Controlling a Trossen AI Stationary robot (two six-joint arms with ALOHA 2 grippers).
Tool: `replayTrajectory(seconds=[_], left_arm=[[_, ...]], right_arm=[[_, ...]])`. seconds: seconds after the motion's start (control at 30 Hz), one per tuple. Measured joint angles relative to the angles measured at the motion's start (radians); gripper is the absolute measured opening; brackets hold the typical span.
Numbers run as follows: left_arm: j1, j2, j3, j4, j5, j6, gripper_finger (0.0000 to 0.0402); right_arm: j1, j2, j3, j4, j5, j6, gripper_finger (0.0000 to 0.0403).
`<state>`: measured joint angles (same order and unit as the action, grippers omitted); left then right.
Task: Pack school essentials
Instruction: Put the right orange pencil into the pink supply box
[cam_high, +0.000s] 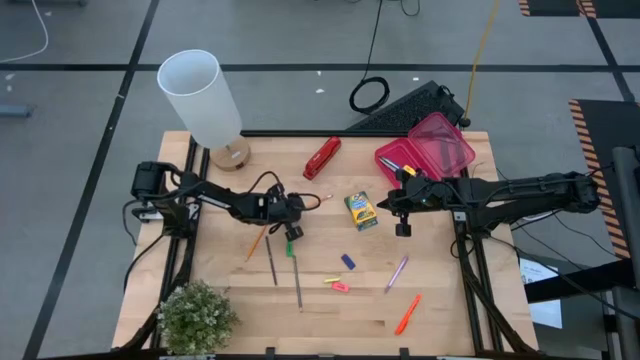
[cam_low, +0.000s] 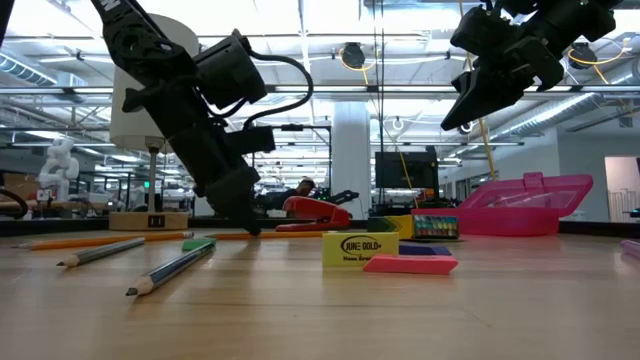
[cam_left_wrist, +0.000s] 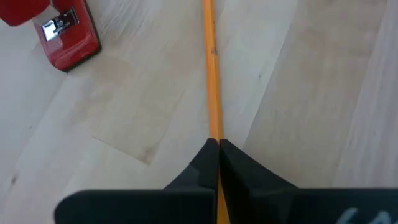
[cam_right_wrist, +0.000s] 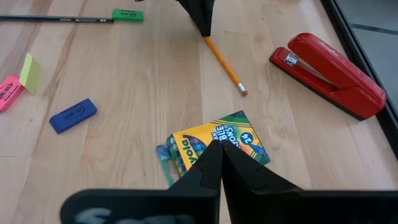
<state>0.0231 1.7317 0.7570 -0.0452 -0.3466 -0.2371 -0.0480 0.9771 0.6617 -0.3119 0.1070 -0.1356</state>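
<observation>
An orange pencil (cam_right_wrist: 222, 62) lies on the wooden table left of centre, and my left gripper (cam_left_wrist: 217, 144) (cam_high: 292, 220) is shut on it, fingertips down at the table (cam_low: 245, 225). My right gripper (cam_right_wrist: 219, 146) (cam_high: 402, 222) is shut on nothing and hangs well above the table (cam_low: 462, 122), just right of the green-yellow crayon box (cam_high: 361, 210). Two dark pencils (cam_high: 271, 260) (cam_high: 296, 282), a green eraser (cam_high: 290, 247), a blue eraser (cam_high: 348, 261), a pink eraser, a purple pen (cam_high: 397, 272) and an orange marker (cam_high: 407, 313) lie flat nearer the front edge, and a yellow eraser stands on its side there. My left gripper pinches the orange pencil's shaft (cam_left_wrist: 214, 134) between its two fingers, some way back from the eraser end (cam_right_wrist: 242, 91). The fingers slant down from the table's left, and the pencil runs on ahead of them. The eraser end rests on the table.
A red stapler (cam_high: 322, 157) and an open pink plastic box (cam_high: 435, 145) stand at the far side. A white-shaded lamp (cam_high: 205, 100) is at the far left corner, a small plant (cam_high: 197, 315) at the near left. A keyboard (cam_high: 405, 108) lies beyond the far edge.
</observation>
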Motion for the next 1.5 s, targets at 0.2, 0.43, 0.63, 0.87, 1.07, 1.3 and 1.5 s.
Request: replayTrajectory(seconds=[0.2,0.43,0.63,0.87,1.07,1.3,1.5], left_arm=[[-0.002,-0.035,-0.003,-0.02,0.03,0.023,0.0002],[-0.021,-0.098,-0.003,-0.046,0.039,0.033,0.0003],[-0.045,-0.131,-0.002,-0.039,0.038,0.019,0.001],[-0.053,-0.089,-0.003,-0.028,0.094,-0.046,0.0033],[-0.053,-0.027,-0.002,0.093,0.058,-0.044,0.0111],[-0.044,0.022,-0.001,0.131,0.023,-0.023,0.0148],[-0.03,0.069,0.002,0.178,0.058,-0.022,0.0097]], right_arm=[[0.0,0.001,0.0,0.006,0.0,0.023,0.0],[0.0,0.003,-0.026,0.132,-0.004,0.023,0.0],[0.0,0.015,-0.147,0.409,-0.007,0.024,0.0],[0.0,0.046,-0.179,0.528,-0.007,0.017,0.0],[0.0,0.048,-0.179,0.527,-0.008,0.003,0.0],[0.0,0.048,-0.179,0.525,-0.008,-0.008,0.0],[0.0,0.048,-0.179,0.518,-0.008,-0.012,0.0]])
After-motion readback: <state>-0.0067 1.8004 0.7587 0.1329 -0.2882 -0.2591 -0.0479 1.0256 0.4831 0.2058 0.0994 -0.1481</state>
